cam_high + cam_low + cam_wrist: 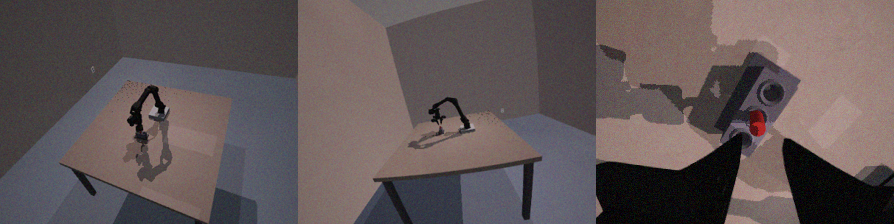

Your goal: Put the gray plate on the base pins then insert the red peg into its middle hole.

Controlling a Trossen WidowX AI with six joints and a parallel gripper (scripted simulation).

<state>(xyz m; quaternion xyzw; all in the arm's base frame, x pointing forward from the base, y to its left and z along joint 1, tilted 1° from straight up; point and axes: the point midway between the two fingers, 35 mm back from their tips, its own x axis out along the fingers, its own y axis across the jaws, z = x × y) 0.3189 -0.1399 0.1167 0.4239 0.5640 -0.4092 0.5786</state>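
Observation:
In the wrist view the gray plate [763,102] lies flat on the dark base [733,100], with a pin showing in each end hole. The red peg [756,122] stands in the plate's middle hole, only its short top showing. My gripper [761,145] hangs just above the peg with its two black fingers apart, and nothing is between them. In the top and exterior views the gripper [139,130] [439,122] hovers a little above the plate and base [141,135] [439,131], and the peg's red top [440,127] shows as a small dot.
The arm's white mount [158,113] [467,129] sits behind the plate on the wooden table [192,147] [475,155]. Dark specks [129,90] dot the table's far corner. The arm's shadows fall on the table in front of the base.

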